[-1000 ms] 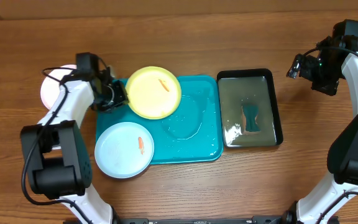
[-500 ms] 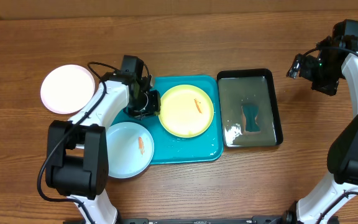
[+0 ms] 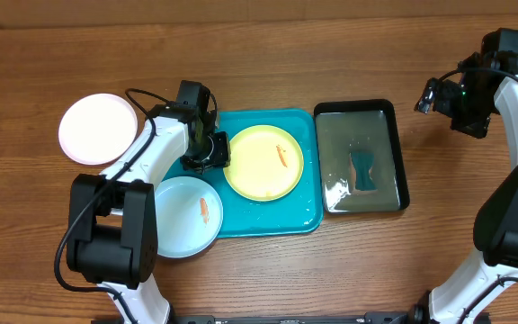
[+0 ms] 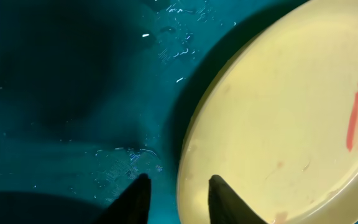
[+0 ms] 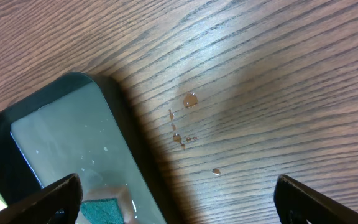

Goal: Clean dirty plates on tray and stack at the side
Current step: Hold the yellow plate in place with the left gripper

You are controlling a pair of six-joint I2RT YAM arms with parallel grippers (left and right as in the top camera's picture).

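Nearest us, the light-blue plate [image 3: 180,216] lies with an orange smear [image 3: 204,209] on it, overlapping the near-left corner of the turquoise tray [image 3: 304,211] and hanging partly over the tabletop [image 3: 331,54]. Further in, the yellow-green plate [image 3: 263,162], streaked with orange too, sits flat in the middle of that wet tray. The left pincer [image 4: 176,186] is down at its left rim, fingers a little apart, one on each side of the edge, not pinching it. To the right stands the black tray [image 3: 401,153] with water and a dark sponge [image 3: 363,171]. Off left on the wood, the white plate [image 3: 99,128]. At the far right, the right pincer [image 5: 178,186] hangs spread wide, nothing in it.
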